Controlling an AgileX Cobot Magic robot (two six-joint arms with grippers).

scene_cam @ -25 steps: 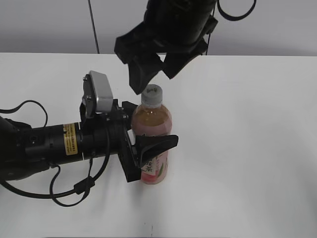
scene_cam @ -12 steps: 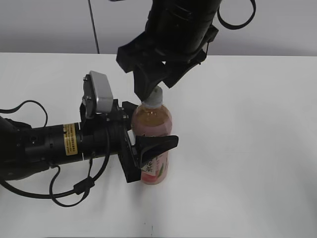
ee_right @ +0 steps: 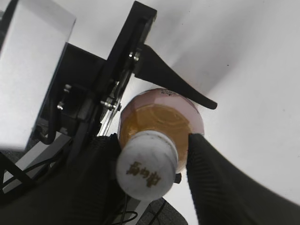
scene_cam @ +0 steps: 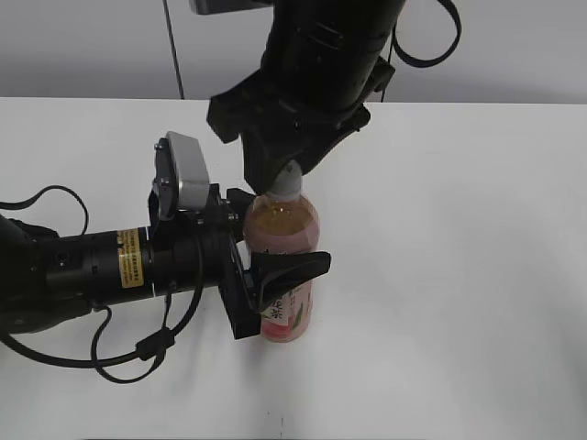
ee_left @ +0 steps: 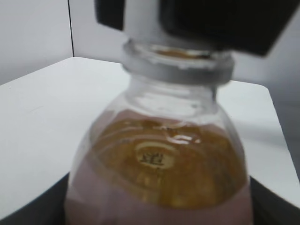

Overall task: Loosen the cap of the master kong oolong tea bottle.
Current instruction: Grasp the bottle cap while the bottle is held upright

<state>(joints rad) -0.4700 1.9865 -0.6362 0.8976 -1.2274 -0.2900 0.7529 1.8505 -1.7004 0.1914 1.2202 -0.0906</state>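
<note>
Around 1 bottle [scene_cam: 284,275], 2 grippers [scene_cam: 275,275] [scene_cam: 280,165]

Slanted exterior, two close wrist views

Master kong oolong tea bottle [scene_cam: 282,266] stands upright on the white desk [scene_cam: 459,275]: clear plastic, pale amber tea filling it up to the shoulder, pink label with a white strip of dark characters low on the front. The body is partly hidden in the exterior view. Cap [ee_right: 146,172] sits on the neck: small, round, white, with dark characters printed on top. A clear neck ring [ee_left: 178,63] shows just below it. In the exterior view only a sliver of the cap shows.
</note>
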